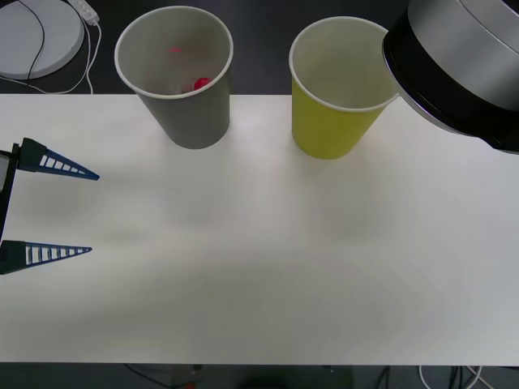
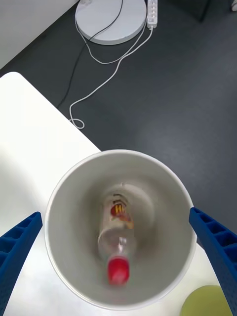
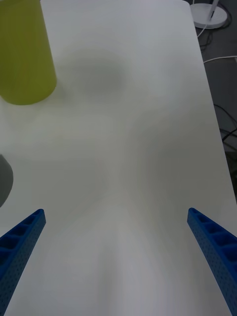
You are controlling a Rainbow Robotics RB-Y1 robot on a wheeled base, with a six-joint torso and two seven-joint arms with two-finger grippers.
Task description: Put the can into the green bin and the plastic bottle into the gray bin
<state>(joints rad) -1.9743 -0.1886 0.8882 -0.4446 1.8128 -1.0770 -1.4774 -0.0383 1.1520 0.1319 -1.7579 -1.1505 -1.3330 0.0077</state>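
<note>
Front view is showing two tapered paper-cup-shaped bins standing side by side at the far edge of the white table (image 1: 259, 267): one gray-taupe bin (image 1: 188, 113) toward 11 o'clock and one yellow-green bin (image 1: 328, 130) toward 1 o'clock, near each other but apart. One small clear plastic bottle with a red cap (image 2: 117, 236) is lying inside the gray bin (image 2: 74, 232), cap end nearest the camera in the right wrist view. The right hand (image 2: 118, 256) is hovering directly over the gray bin's mouth, its two blue ribbed fingers spread wide and gripping nothing. The right arm's silver and black body (image 1: 462, 65) is covering part of the green bin's rim at 2 o'clock. The left hand (image 1: 77, 212) is hanging at 9 o'clock over bare table, fingers spread, empty. One round white disc with a cable (image 1: 36, 36) is lying on the dark floor at 10 o'clock.
</note>
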